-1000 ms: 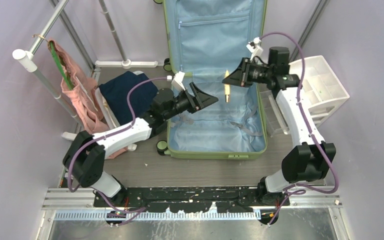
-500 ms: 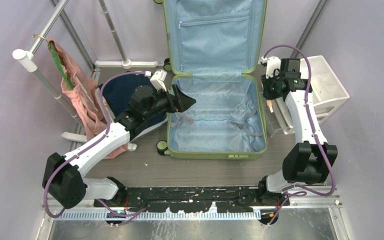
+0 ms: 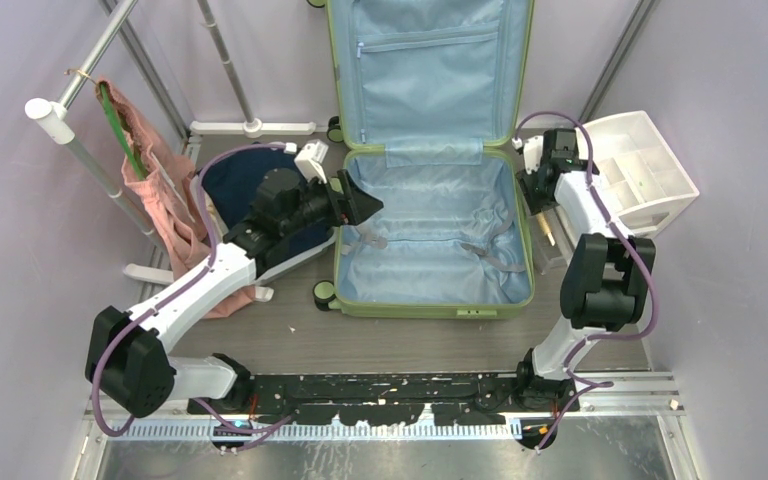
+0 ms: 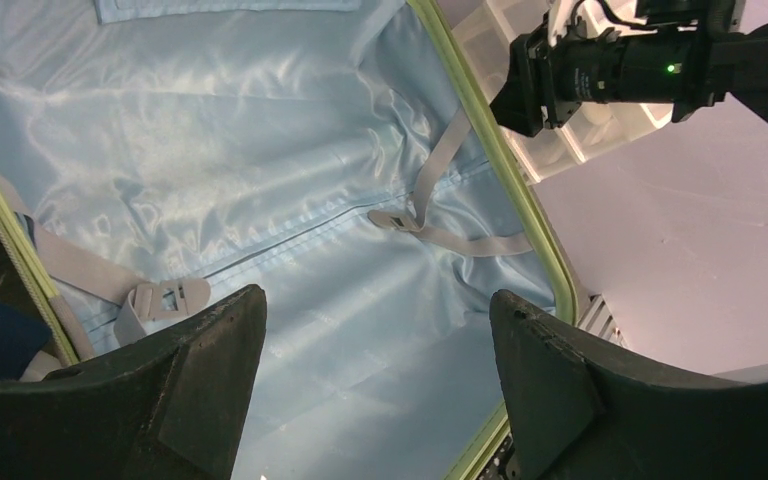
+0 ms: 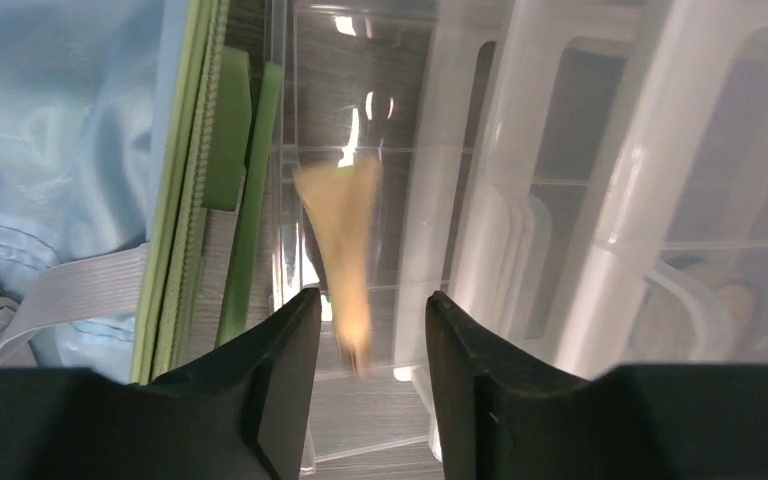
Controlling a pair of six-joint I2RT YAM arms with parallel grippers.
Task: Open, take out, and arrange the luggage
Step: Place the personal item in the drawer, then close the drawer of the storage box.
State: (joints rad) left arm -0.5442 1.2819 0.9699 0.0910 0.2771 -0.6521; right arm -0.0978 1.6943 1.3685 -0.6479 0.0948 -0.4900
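The luggage (image 3: 430,200), a light-green hard-shell suitcase, lies open with its lid propped against the back wall. Its pale blue lining (image 4: 260,150) and grey straps (image 4: 430,215) show, with nothing lying inside. My left gripper (image 3: 365,205) (image 4: 378,330) hangs open over the case's left rim, holding nothing. My right gripper (image 3: 535,200) (image 5: 372,310) points down just right of the case's green edge (image 5: 185,200), above a clear pulled-out drawer (image 5: 340,120). Its jaws stand apart, and a blurred tan item (image 5: 345,260) hangs loose between and beyond them.
The white plastic drawer unit (image 3: 640,170) (image 5: 560,200) stands right of the case. A white basket holding a navy garment (image 3: 250,185) sits left of it. A pink garment (image 3: 160,190) hangs on the rack pole (image 3: 80,150) at far left.
My right arm swung from above the case to the drawer with the tan item, and its jaws parted, letting it go. The left arm drew back to the case's left rim.
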